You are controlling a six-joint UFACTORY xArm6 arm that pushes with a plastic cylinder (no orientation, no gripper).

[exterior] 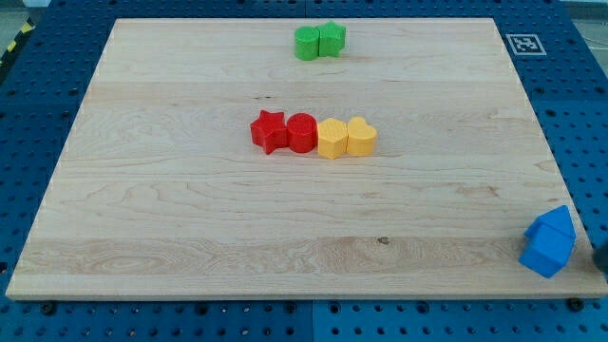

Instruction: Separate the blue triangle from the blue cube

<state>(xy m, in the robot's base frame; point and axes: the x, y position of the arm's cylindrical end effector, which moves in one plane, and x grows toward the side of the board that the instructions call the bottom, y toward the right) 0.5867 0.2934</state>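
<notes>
The blue triangle (555, 220) and the blue cube (545, 251) sit touching each other at the board's bottom right corner, with the triangle just above the cube in the view. A dark shape at the view's right edge, just right of the cube, looks like my tip (601, 262). Only a sliver of it shows, a small gap away from the cube.
The wooden board (190, 218) lies on a blue pegboard. A red star (269, 131), red cylinder (301, 132), yellow hexagon (332, 139) and yellow heart (361, 137) form a row at the centre. Two green blocks (319, 41) touch at the top edge. A marker tag (523, 43) sits top right.
</notes>
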